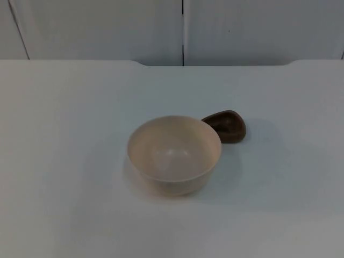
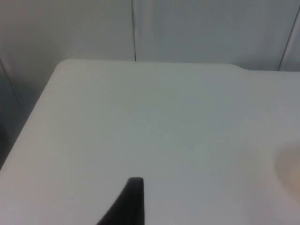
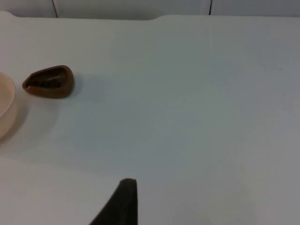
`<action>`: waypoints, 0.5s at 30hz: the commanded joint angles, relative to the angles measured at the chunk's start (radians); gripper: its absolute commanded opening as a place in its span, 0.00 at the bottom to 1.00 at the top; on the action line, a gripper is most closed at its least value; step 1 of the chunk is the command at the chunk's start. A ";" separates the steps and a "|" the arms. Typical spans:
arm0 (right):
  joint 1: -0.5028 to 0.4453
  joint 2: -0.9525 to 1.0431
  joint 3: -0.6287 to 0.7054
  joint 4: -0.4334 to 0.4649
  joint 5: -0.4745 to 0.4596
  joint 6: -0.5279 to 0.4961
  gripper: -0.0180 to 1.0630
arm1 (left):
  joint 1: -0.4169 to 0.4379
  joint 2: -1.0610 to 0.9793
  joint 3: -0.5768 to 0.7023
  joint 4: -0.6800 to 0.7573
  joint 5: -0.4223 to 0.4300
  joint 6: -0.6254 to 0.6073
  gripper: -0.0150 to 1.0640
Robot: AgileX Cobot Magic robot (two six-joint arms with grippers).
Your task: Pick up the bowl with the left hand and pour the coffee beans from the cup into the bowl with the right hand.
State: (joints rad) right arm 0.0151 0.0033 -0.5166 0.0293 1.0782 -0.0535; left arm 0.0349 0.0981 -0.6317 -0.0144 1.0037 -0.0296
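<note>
Sitting near the middle of the white table (image 1: pixel 64 161), nearer its front edge, a cream bowl (image 1: pixel 174 155) is standing upright. Just behind it, toward the right edge, a small brown cup (image 1: pixel 227 126) is just clear of its rim. The left arm is moving and the right arm is waiting. One black fingertip (image 2: pixel 129 201) of the left gripper and one fingertip (image 3: pixel 121 202) of the right gripper are hanging over bare table, and I cannot tell how wide either is open.
</note>
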 commanded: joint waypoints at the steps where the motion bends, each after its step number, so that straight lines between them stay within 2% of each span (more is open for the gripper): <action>1: -0.007 -0.003 0.000 -0.002 0.000 -0.008 0.99 | 0.002 0.012 -0.014 -0.022 -0.022 -0.002 0.99; 6: -0.007 -0.003 0.000 -0.002 0.000 -0.008 0.99 | 0.002 0.054 -0.052 -0.080 -0.037 -0.002 0.99; 15: -0.007 -0.003 0.000 -0.002 0.000 -0.008 0.99 | 0.002 0.148 -0.117 -0.101 -0.047 -0.004 0.99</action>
State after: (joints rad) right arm 0.0151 0.0033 -0.5166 0.0293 1.0782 -0.0535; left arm 0.0349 0.2188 -0.7296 -0.1004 0.9769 -0.0296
